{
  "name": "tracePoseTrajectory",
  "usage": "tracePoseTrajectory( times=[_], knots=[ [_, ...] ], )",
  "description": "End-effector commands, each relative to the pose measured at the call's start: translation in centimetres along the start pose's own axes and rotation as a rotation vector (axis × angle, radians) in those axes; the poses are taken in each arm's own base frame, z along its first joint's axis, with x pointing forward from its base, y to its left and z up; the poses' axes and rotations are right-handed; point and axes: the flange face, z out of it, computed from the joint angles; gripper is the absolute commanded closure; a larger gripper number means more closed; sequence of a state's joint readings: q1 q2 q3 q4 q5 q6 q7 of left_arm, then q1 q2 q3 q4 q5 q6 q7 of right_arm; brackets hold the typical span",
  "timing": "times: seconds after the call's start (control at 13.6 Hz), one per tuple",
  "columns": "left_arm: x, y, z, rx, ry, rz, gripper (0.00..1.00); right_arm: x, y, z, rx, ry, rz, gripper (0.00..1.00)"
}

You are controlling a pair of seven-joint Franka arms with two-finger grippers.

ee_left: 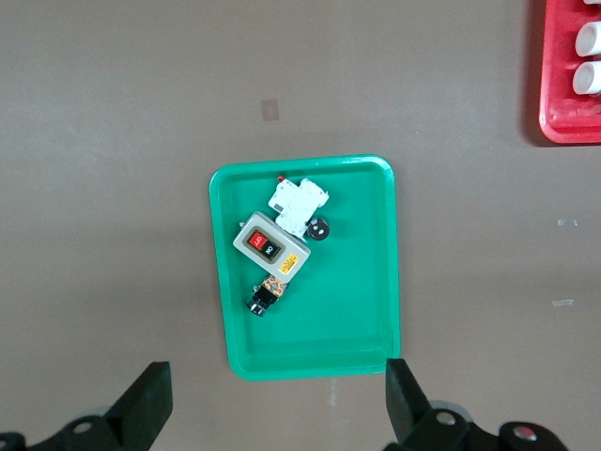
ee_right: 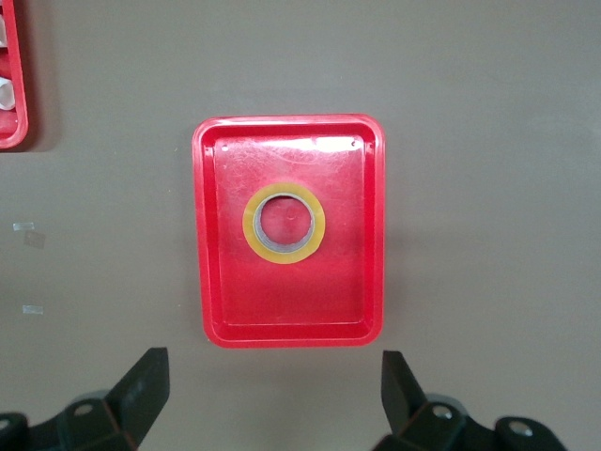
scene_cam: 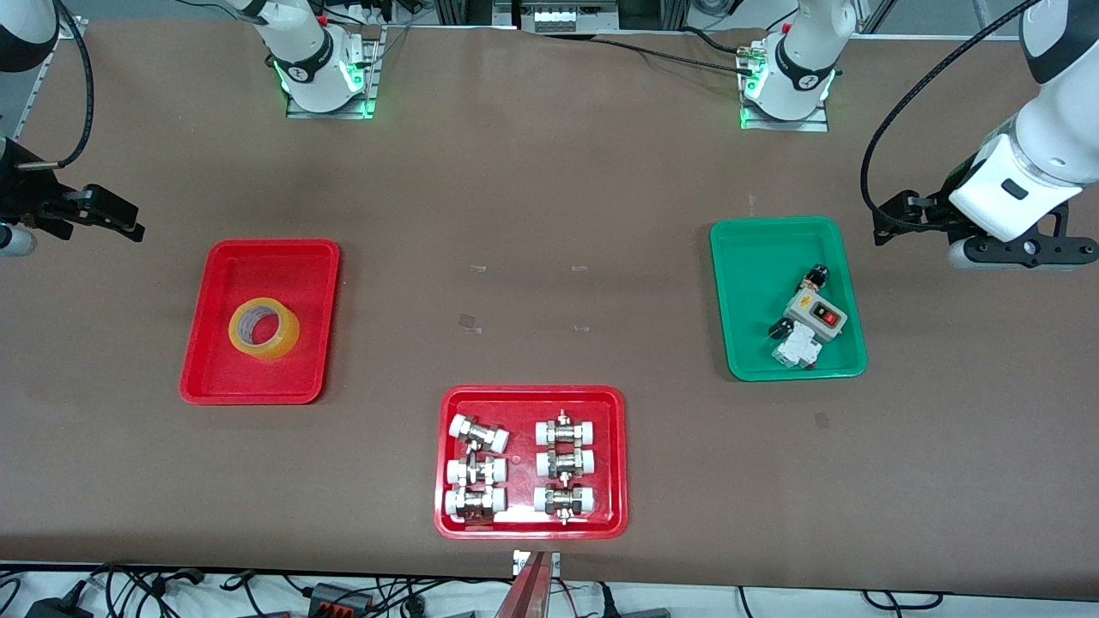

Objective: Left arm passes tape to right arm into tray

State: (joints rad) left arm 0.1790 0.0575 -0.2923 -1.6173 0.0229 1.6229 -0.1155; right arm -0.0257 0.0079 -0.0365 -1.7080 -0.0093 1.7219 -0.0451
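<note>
The yellow tape roll (scene_cam: 283, 340) lies flat in the plain red tray (scene_cam: 215, 365) toward the right arm's end of the table. In the right wrist view the tape (ee_right: 249, 225) sits near the middle of the tray (ee_right: 225, 301). My right gripper (scene_cam: 120, 219) is open and empty, up in the air beside the tray at the table's end; in its wrist view the gripper (ee_right: 274, 366) hangs just outside the tray's rim. My left gripper (scene_cam: 889, 221) is open and empty beside the green tray at the left arm's end, also seen in its wrist view (ee_left: 277, 381).
A green tray (scene_cam: 747, 283) holds a grey switch box (scene_cam: 816, 313) and small electrical parts; it also shows in the left wrist view (ee_left: 366, 282). A red tray of metal pipe fittings (scene_cam: 618, 463) stands nearest the front camera, mid-table.
</note>
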Motion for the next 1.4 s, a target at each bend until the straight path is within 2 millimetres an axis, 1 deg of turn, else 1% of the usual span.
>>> tracePoseTrajectory(
  times=[0.0,0.07,0.15,0.22,0.37,0.59,0.74,0.89,1.33],
  knots=[
    [-0.1,0.0,-0.7,0.000,0.003,0.013,0.00,-0.6,0.1,-0.1,-0.001,0.005,-0.011,0.00],
    [-0.1,-0.1,-0.7,-0.001,0.003,0.011,0.00,-0.6,0.1,-0.1,-0.001,0.008,-0.010,0.00],
    [-0.1,-0.1,-0.7,-0.009,0.002,0.009,0.00,-0.5,-0.6,0.0,-0.002,0.009,-0.022,0.00],
    [-0.1,0.0,-0.7,-0.024,0.002,0.007,0.00,-0.4,-0.7,-0.1,-0.002,0.011,-0.020,0.00],
    [-0.1,-0.4,-0.6,-0.030,0.000,0.005,0.00,-0.7,-0.6,-0.3,0.004,0.004,-0.016,0.00],
    [-0.1,-0.4,-0.6,-0.030,0.000,-0.001,0.00,-1.4,0.0,-0.8,0.011,-0.016,-0.008,0.00],
    [-0.1,-0.4,-0.6,-0.032,-0.001,-0.001,0.00,-1.6,-0.3,-0.9,0.011,-0.018,-0.015,0.00],
    [-0.1,-0.3,-0.6,-0.032,-0.001,0.001,0.00,-1.8,-0.5,-1.6,0.009,-0.002,-0.019,0.00],
    [0.0,-0.4,-0.6,-0.032,0.001,-0.001,0.00,-1.9,-0.7,-1.5,0.009,-0.009,-0.023,0.00]
  ],
)
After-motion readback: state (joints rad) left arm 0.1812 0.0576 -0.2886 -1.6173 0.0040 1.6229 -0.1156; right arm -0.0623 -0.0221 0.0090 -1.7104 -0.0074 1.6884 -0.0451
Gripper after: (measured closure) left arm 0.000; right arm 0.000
